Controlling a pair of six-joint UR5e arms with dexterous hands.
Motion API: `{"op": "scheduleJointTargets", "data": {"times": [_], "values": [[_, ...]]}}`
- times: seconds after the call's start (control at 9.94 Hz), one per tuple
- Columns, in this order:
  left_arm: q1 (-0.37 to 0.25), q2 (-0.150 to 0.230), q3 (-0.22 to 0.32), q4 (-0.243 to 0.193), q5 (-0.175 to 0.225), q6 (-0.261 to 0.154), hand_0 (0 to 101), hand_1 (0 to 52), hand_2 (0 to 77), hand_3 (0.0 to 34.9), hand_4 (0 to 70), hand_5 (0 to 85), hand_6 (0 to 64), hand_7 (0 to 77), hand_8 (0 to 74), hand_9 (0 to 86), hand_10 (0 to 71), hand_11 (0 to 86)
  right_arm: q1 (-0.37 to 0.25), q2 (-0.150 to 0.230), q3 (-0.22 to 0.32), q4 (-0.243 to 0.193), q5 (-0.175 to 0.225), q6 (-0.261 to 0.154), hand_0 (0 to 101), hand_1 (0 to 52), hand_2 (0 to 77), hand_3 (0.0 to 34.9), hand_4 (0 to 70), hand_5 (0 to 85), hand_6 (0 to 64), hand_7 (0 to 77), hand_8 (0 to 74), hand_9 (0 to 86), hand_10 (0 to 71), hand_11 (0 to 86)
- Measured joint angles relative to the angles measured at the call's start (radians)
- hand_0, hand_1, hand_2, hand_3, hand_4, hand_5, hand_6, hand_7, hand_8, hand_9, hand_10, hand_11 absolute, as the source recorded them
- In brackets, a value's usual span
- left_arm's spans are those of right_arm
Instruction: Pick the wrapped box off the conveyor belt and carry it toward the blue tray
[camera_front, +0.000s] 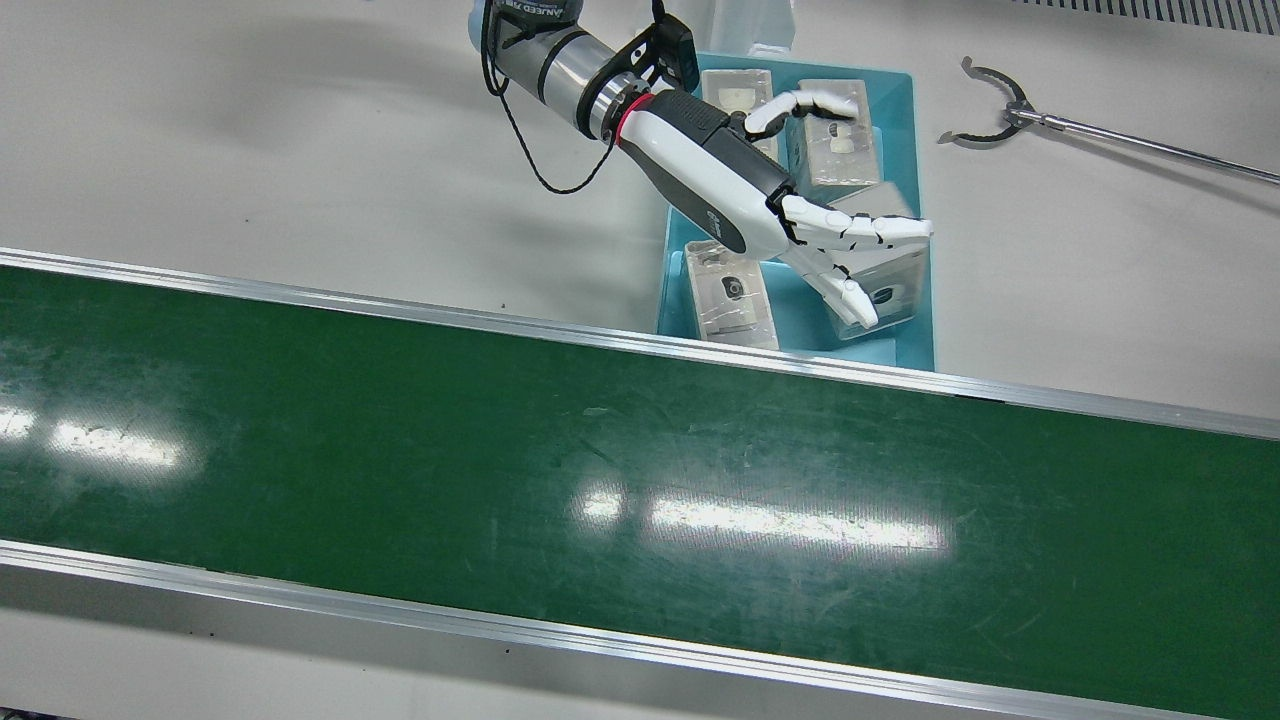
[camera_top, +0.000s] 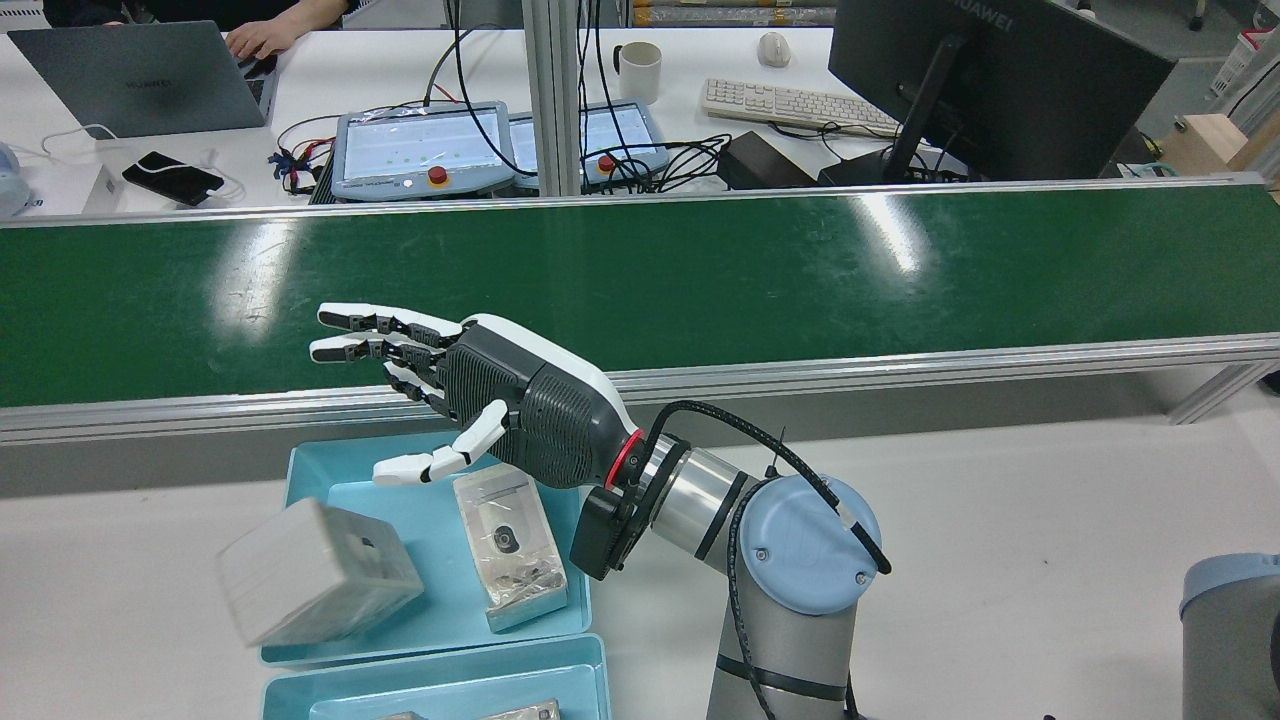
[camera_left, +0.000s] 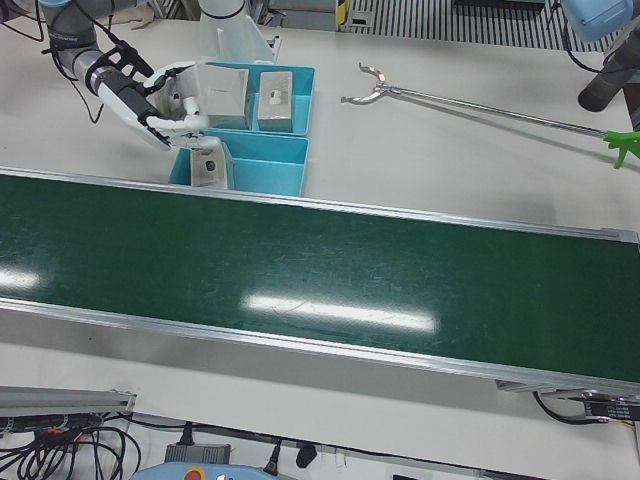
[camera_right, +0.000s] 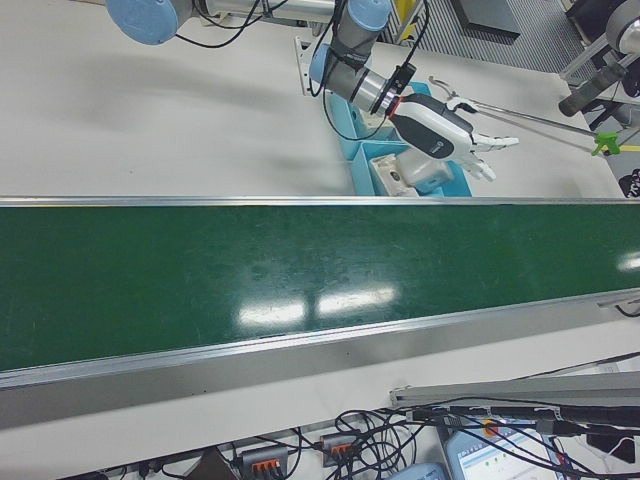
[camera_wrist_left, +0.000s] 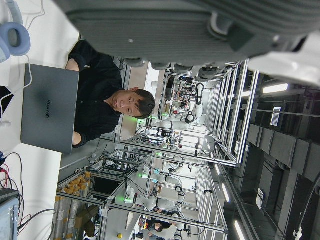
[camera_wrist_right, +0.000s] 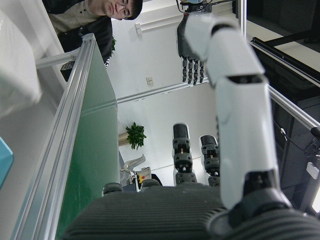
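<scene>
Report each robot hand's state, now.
Left robot hand: open, fingers spread, holding nothing, away from the blue tray.
Right robot hand: open, fingers straight, holding nothing.

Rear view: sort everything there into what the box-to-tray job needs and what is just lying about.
Job: wrapped box, blurred at the edge of the blue tray; conveyor belt; right hand, open.

Lying about: mug, keyboard, laptop, monitor, phone.
</scene>
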Motion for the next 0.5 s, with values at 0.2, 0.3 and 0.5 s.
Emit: {"op": "scheduleJointTargets", "data": {"times": [0.2,0.3,0.5], "values": [[0.000,0.000,0.000,0.000,0.000,0.000,0,0.0,0.5,0.0,0.0,0.5,0.0,0.5,0.5,0.5,0.5,0.0,0.000,-0.005,0.023,-0.002,-0.004,-0.001,50,13.6,8.2,21.6,8.2,9.3,1.1,16.4,0.0,2.2,0.0,0.5],[0.000,0.000,0.000,0.000,0.000,0.000,0,0.0,0.5,0.0,0.0,0.5,0.0,0.5,0.5,0.5,0.5,0.0,0.006,-0.015,0.046,-0.003,-0.004,-0.001,49,10.9,1.1,24.6,7.6,9.3,1.1,16.4,0.0,2.2,0.0,0.5],[0.000,0.000,0.000,0.000,0.000,0.000,0,0.0,0.5,0.0,0.0,0.5,0.0,0.5,0.5,0.5,0.5,0.0,0.069,-0.051,0.107,-0.006,-0.001,0.008,49,12.0,1.6,29.6,9.3,13.6,1.6,20.7,3.8,1.6,0.0,0.5]]}}
